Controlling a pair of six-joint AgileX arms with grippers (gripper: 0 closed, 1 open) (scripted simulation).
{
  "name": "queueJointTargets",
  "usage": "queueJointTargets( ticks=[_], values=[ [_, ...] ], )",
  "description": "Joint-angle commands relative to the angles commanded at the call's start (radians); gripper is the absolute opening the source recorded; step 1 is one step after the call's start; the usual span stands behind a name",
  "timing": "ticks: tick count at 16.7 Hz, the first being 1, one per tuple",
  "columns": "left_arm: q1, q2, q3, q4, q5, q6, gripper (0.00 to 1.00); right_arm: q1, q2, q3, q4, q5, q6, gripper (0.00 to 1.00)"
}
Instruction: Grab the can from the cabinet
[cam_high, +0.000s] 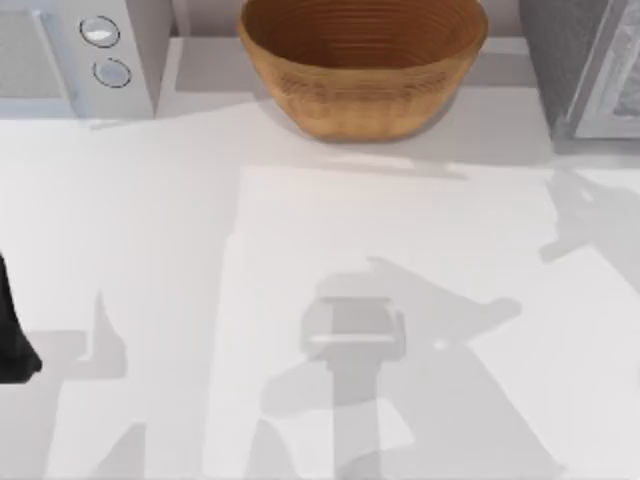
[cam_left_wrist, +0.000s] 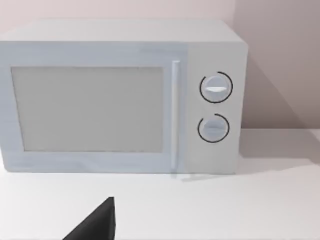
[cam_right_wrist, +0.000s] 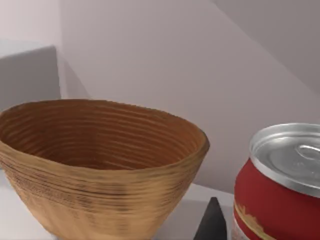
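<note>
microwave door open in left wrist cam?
No, the microwave has its door flush and closed, with the handle strip beside the two dials.

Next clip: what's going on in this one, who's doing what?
A two-armed AgileX setup at a white table is meant to fetch a can. In the right wrist view the red can with its silvery top sits very near that camera, next to a dark finger tip, with the brown woven bowl beyond; whether it is gripped is unclear. The left arm sits at the table's left edge, its camera facing a closed microwave.
</note>
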Motion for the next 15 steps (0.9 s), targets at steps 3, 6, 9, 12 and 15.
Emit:
queueJointTargets(
  ticks=[3, 6, 9, 12, 15],
  values=[
    [0.000, 0.000, 0.000, 0.000, 0.000, 0.000, 1.00, -0.020, 0.334, 0.087, 0.201, -0.119, 0.004, 0.00],
    [0.000, 0.000, 0.000, 0.000, 0.000, 0.000, 1.00, -0.037, 0.615, 0.171, 0.379, -0.220, 0.006, 0.00],
    [0.000, 0.000, 0.000, 0.000, 0.000, 0.000, 1.00, -0.050, 0.819, 0.245, 0.522, -0.296, 0.004, 0.00],
    [0.000, 0.000, 0.000, 0.000, 0.000, 0.000, 1.00, -0.057, 0.933, 0.295, 0.615, -0.341, 0.002, 0.00],
    [0.000, 0.000, 0.000, 0.000, 0.000, 0.000, 1.00, -0.059, 0.957, 0.308, 0.637, -0.351, 0.001, 0.00]
  ],
)
